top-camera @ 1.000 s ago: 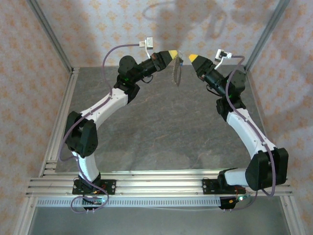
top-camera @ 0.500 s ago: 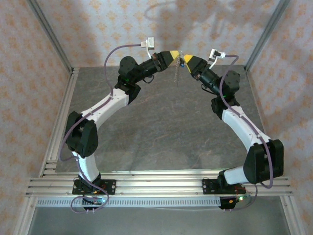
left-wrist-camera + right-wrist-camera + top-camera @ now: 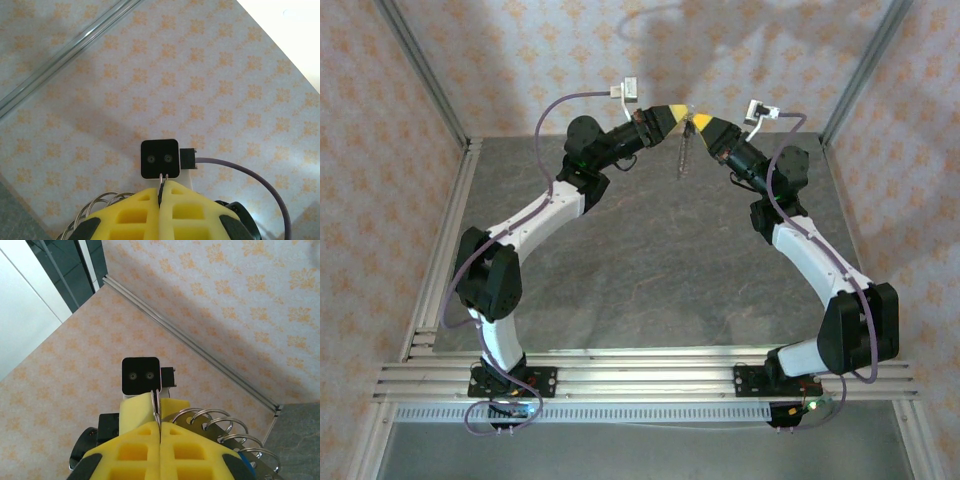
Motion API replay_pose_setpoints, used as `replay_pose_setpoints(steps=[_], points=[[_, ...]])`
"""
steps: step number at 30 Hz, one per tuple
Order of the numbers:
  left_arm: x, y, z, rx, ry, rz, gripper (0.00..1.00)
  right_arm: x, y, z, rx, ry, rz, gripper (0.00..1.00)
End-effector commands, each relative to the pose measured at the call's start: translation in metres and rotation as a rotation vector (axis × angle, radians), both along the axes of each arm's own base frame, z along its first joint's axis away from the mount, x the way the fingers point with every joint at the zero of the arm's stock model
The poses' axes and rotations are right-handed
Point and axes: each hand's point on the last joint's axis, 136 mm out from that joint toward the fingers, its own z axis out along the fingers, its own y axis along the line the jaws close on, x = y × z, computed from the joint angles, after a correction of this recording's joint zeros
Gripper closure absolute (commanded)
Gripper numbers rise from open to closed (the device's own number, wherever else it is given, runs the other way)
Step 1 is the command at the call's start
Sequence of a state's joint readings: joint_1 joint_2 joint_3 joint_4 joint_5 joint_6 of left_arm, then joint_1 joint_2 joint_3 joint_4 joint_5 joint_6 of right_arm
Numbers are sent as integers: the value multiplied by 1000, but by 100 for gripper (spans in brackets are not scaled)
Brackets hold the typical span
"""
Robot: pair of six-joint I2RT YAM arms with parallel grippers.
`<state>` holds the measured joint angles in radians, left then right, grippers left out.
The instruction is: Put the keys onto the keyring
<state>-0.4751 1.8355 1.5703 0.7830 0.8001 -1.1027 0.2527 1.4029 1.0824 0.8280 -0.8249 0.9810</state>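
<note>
The right hand [image 3: 703,122] has swung in to meet the left hand [image 3: 676,112] — both pinching the keyring [image 3: 685,150]. It dangles just below them.

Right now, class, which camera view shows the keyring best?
The right wrist view: the keyring sits close up, its wire loops distinct. The top view shows it hanging but tiny; the left wrist view catches a few coils at the bottom edge.
</note>
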Motion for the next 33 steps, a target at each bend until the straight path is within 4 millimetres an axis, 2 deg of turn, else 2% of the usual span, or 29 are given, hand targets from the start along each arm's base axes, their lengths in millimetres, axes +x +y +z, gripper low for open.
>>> replay_pose_setpoints(steps=[1,7,14,19,21,23,24,29,33], points=[[-14,0,33,-53,-100,-22,100,-11,8,5,-7,-48,43,100],[-15,0,34,-58,-102,-19,100,-14,22,-6,-39,-26,82,100],[-15,0,34,-56,-104,-17,100,-16,21,-20,-52,0,71,100],[-15,0,34,-56,-102,-15,100,-17,20,-23,-63,9,67,100],[-15,-1,34,-54,-98,-14,100,-17,15,-21,-75,9,43,80],[-15,-1,32,-49,-93,-12,100,-17,5,-17,-78,6,3,66],[-14,-1,31,-47,-90,-11,100,-17,-3,-14,-75,2,-19,63],[-13,-2,28,-36,-81,-2,100,-20,-36,3,-43,-23,-117,60],[-12,-3,27,-34,-78,-4,100,-20,-39,19,-30,-47,-128,57]])
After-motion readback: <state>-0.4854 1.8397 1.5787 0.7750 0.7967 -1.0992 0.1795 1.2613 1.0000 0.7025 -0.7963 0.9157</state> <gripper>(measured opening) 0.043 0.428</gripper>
